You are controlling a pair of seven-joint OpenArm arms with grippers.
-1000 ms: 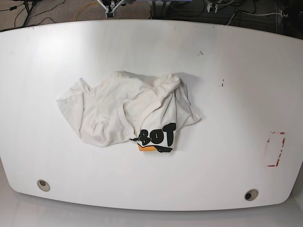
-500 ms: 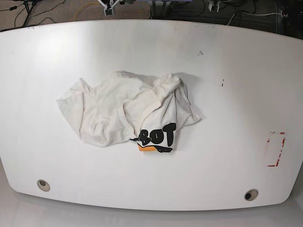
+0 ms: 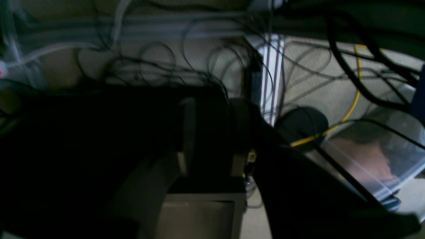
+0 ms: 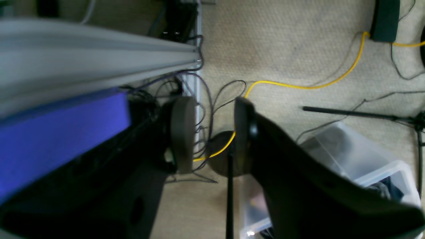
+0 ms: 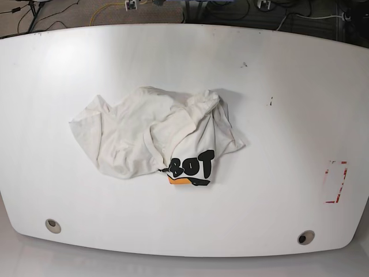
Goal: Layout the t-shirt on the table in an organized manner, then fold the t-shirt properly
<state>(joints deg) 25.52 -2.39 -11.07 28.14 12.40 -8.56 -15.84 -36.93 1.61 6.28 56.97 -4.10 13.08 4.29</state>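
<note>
Base view: the t-shirt (image 5: 155, 138) lies crumpled left of centre on the table (image 5: 277, 75), black lettering at its lower edge. Wrist views: the left gripper (image 3: 209, 132) and right gripper (image 4: 209, 132) have fingers parted, holding nothing, above carpet and a yellow cable (image 4: 298, 86).

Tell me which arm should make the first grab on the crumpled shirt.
Right, tentatively. The t-shirt lies bunched left of centre on the table, the right arm's side. Both grippers, right and left, are open, empty and off the table.
</note>
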